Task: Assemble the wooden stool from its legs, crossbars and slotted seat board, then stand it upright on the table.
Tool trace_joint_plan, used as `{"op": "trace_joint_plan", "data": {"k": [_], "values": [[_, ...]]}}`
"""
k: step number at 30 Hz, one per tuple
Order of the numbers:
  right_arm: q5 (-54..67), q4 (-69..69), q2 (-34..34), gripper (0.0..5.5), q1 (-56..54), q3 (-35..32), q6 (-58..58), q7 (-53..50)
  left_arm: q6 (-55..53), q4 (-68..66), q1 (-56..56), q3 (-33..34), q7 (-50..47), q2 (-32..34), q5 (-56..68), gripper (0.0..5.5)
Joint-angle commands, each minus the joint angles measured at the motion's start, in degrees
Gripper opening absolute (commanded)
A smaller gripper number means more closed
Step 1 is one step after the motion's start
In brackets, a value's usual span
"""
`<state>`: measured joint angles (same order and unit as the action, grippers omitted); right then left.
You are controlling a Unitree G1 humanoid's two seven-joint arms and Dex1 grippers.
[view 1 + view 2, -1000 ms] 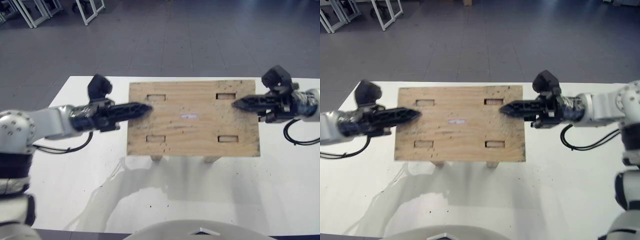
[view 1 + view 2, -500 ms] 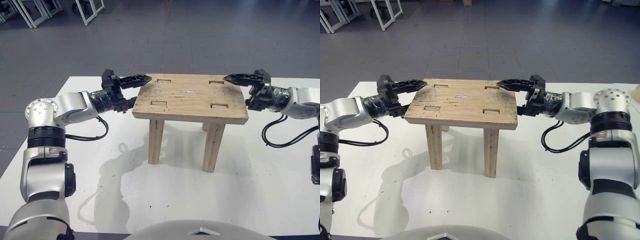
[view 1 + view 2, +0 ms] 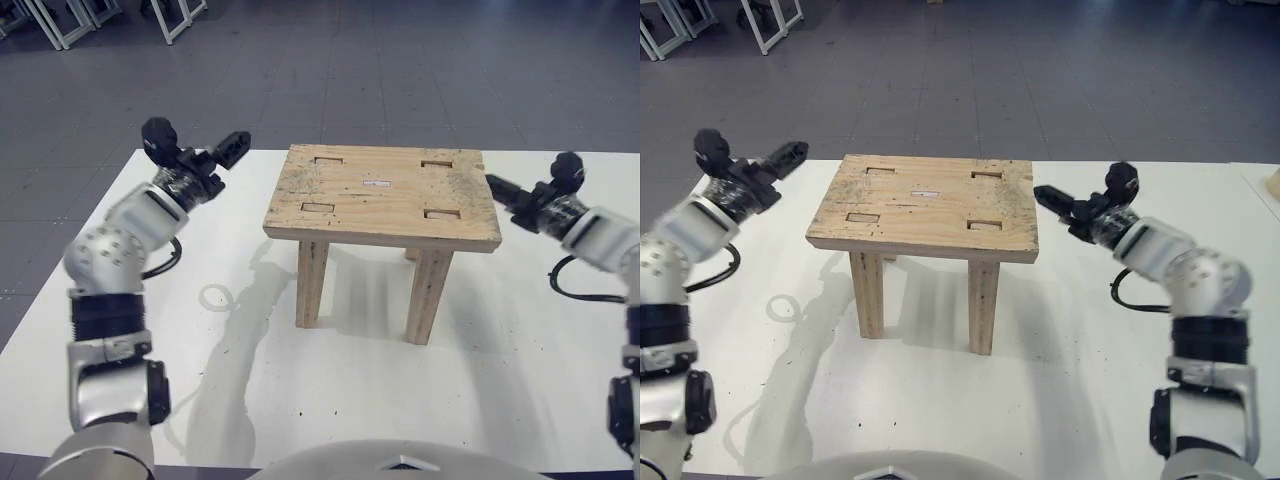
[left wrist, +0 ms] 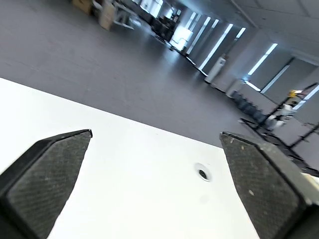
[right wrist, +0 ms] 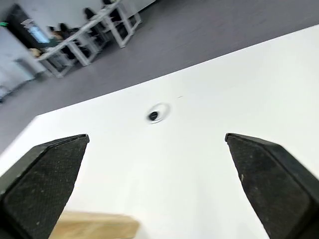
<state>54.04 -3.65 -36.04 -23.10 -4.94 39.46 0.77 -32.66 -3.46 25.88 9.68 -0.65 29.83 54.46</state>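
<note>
Both splayed: left hand [image 3: 232,148], right hand [image 3: 497,185].

Assembled wooden stool [image 3: 383,210] stands upright on the white table [image 3: 520,380]; crossbars apparently hidden.

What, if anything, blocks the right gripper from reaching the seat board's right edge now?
Likely nothing, so yes. The right gripper hangs open just beside the seat board, off its right edge and apart from it, roughly at seat height, with bare table beneath the gap.

Place: we take it for a big lab hall.
Signs: grey floor [image 3: 400,70], rows of desks [image 5: 94,35], tall windows [image 4: 215,47], our white worktop [image 3: 520,360].
</note>
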Motion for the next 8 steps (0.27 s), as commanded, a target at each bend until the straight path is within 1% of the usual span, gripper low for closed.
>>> {"op": "trace_joint_plan", "data": {"k": [1,4,8], "values": [[-21.3,7.6,9.2,5.05,9.3,7.6,-15.8,-8.7,14.9,6.5,-12.3,-8.5,-3.8,-7.9,-20.3,4.73],[-26.0,10.1,11.4,5.05,12.0,9.1,-17.9,-6.2,17.4,8.2,-16.5,-10.7,-3.4,-9.6,-27.6,4.73],[-31.0,10.9,13.7,5.05,12.6,8.9,-17.9,-5.1,16.1,9.3,-16.7,-9.7,-3.1,-12.0,-31.1,4.73]]}}
